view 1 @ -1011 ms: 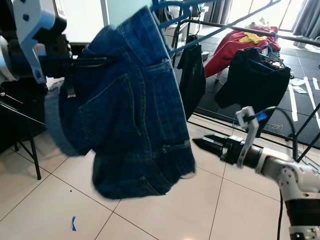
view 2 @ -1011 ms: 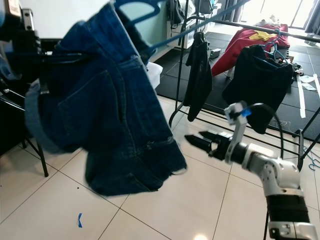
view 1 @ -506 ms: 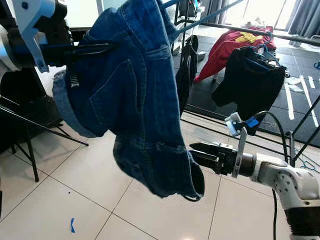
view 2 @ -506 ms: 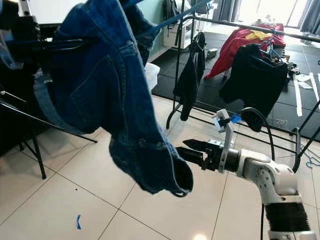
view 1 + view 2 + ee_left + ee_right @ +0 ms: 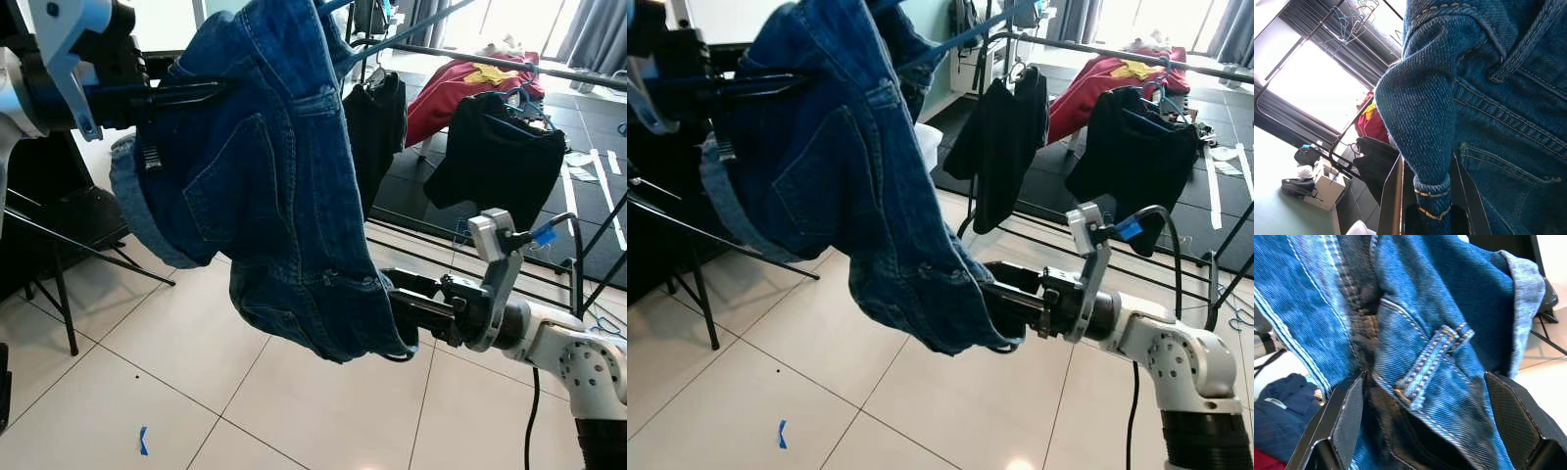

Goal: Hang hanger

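1. The left hand (image 5: 196, 93), raised high at the robot's left, was clamped on the dark blue denim shorts (image 5: 284, 215), which hung from a blue wire hanger (image 5: 338, 12).
2. The right hand (image 5: 1420, 421) reached in low, fingers spread wide around the shorts' lower edge.
3. Farther off, a black metal clothes rack (image 5: 470, 54) carried a black shirt (image 5: 377, 127), another black garment (image 5: 495, 152) and a red one (image 5: 456, 83), above the pale tiled floor (image 5: 294, 411).
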{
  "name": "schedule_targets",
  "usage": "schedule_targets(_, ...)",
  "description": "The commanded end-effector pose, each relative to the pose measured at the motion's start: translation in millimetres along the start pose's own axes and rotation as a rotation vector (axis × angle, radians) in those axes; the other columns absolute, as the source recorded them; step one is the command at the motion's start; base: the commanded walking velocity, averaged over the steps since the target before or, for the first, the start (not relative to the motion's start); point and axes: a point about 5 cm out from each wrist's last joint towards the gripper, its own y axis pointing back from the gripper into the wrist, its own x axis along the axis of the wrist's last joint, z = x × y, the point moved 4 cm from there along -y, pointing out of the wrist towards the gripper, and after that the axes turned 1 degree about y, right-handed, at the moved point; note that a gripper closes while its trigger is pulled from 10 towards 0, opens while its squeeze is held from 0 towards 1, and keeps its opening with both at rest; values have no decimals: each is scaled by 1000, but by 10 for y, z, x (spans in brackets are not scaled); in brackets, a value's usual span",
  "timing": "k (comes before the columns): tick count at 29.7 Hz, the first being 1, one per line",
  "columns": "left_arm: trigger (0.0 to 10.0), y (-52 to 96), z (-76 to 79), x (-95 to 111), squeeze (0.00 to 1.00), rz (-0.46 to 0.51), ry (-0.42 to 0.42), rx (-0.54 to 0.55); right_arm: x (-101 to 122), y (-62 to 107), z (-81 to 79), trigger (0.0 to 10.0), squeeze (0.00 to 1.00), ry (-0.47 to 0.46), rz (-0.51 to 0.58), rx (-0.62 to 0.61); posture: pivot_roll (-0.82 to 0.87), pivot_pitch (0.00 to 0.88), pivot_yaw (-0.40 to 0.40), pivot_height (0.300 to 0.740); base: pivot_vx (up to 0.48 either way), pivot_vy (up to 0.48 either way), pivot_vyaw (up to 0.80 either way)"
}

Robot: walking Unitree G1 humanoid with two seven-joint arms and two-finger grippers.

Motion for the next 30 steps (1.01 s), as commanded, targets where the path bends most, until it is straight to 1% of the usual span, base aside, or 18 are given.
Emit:
schedule_targets(1,0,-22,-52,133,0,40,-42,15,-4,7,24,10000,0,11,-13,-20,-65,4,5,740,0,0,0)
schedule_targets(4,0,-20,-56,137,0,41,-42,16,-3,12,46,10000,0,9,-12,-33,-65,4,5,740,0,0,0)
schedule_targets(5,0,-18,-68,149,0,44,-44,21,-60,20,108,10000,0,4,-47,-75,-65,6,5,740,0,0,0)
schedule_targets(6,0,-17,-86,169,0,49,-48,28,-169,35,195,10000,0,-5,-111,-135,-66,6,5,740,0,0,0)
schedule_targets(7,0,-17,-108,193,0,56,-52,38,-335,63,280,10000,0,0,-210,-199,-66,6,5,740,0,0,0)
schedule_targets(8,0,-17,-108,193,0,56,-52,38,-335,63,280,10000,0,0,-210,-199,-66,6,5,740,0,0,0)
schedule_targets(9,0,-17,-122,209,0,60,-55,44,-447,93,328,10000,0,5,-279,-237,-66,6,5,740,0,0,0)
schedule_targets(10,0,-16,-140,227,0,65,-58,51,-515,108,351,10000,0,2,-313,-257,-64,8,5,740,0,0,0)
schedule_targets(12,0,-16,-140,227,0,65,-58,51,-515,108,351,10000,0,2,-313,-257,-64,8,5,740,0,0,0)
schedule_targets(18,0,16,-198,261,0,63,-75,74,-493,144,474,10000,0,-19,-314,-341,-62,10,3,740,0,0,0)
schedule_targets(19,0,33,-216,247,0,50,-82,82,-462,169,537,706,0,-38,-295,-381,-62,11,2,740,0,0,0)
schedule_targets(20,0,53,-233,225,0,35,-88,88,-432,187,577,0,0,-55,-277,-404,-62,12,2,740,0,0,0)
schedule_targets(22,0,74,-250,201,0,20,-92,94,-403,204,611,0,0,-71,-259,-423,-62,12,2,740,0,0,0)
schedule_targets(25,0,112,-189,-35,0,-85,-127,77,-263,194,607,0,0,-90,-193,-418,-62,12,2,740,0,0,0)
schedule_targets(26,0,112,-189,-35,0,-85,-127,77,-263,194,607,0,0,-90,-193,-418,-62,12,2,740,0,0,0)
schedule_targets(28,0,138,-102,-230,0,-160,-137,51,-106,170,590,0,0,-104,-124,-399,-66,14,3,740,0,0,0)
schedule_targets(29,0,138,-102,-230,0,-160,-137,51,-106,170,590,0,0,-104,-124,-399,-66,14,3,740,0,0,0)
schedule_targets(30,0,150,-68,-297,0,-186,-137,41,-48,161,583,0,0,-107,-101,-392,-66,14,3,740,0,0,0)
